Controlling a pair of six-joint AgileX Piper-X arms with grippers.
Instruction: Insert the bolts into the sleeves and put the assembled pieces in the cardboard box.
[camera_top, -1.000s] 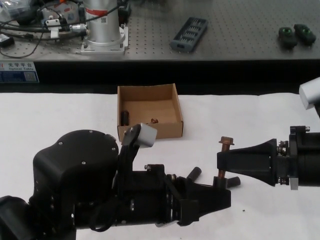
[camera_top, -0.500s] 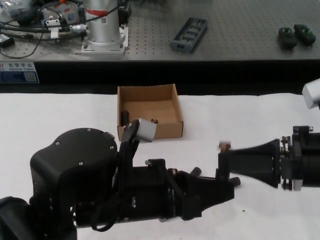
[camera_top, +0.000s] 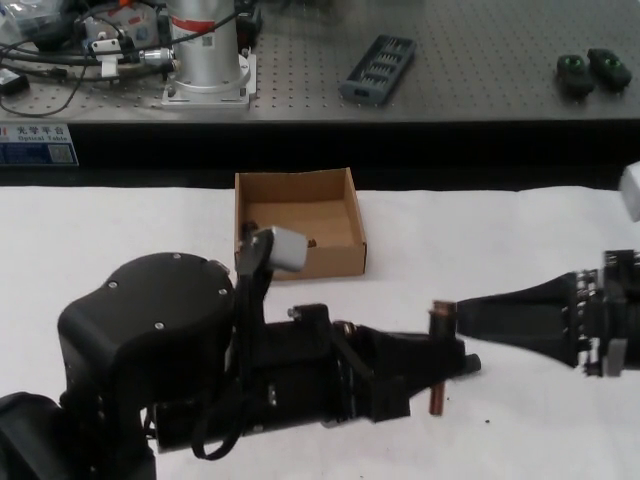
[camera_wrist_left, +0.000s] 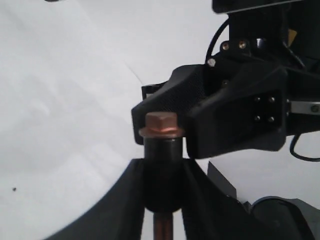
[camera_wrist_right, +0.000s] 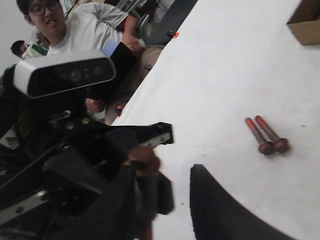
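High view puts the cardboard box (camera_top: 300, 262) far and central on the white cloth (camera_top: 120, 230). Nearer and to its right, the left gripper (camera_top: 445, 362) clamps a black sleeve (camera_wrist_left: 161, 175) standing upright. The right gripper (camera_top: 468, 318), fingers parted, sits just right of it. A copper bolt (camera_wrist_left: 161, 125) runs vertically through the sleeve, head up.

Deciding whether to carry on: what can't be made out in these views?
High view: left claw wraps the sleeve, hiding how the bolt sits in it.
Left wrist view: bolt's lower end cut off by the edge.
High view: cardboard box floor partly hidden by its near wall.
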